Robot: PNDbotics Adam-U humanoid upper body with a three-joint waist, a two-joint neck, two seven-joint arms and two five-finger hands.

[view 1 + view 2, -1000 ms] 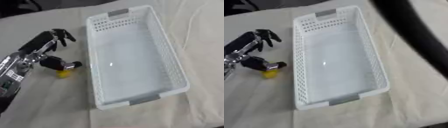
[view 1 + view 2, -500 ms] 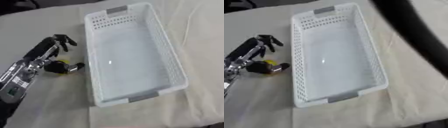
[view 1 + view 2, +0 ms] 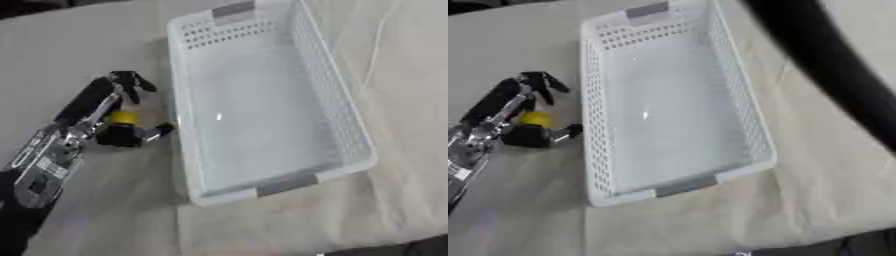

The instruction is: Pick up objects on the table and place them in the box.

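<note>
Cream cloth covers the table (image 3: pixel 411 165), and in the left eye view a long white perforated plastic box (image 3: pixel 262 95) sits on it with grey handle strips at both ends, nothing visible inside. Just left of it, the black-and-silver left hand (image 3: pixel 109 117) has fingers and thumb curled round a small yellow rounded object (image 3: pixel 122 118). Over in the right eye view, same grasp beside the box's left wall, and a blurred dark band (image 3: pixel 833 65) crosses the upper right.

You have a surface (image 3: pixel 79 45) covered in pale cloth. A long white basket (image 3: pixel 262 100) with perforated walls and grey handles lies on it, nothing inside. Just beside the basket's left wall you see a small yellow object (image 3: pixel 123 118) between the hand's fingers and thumb.
</note>
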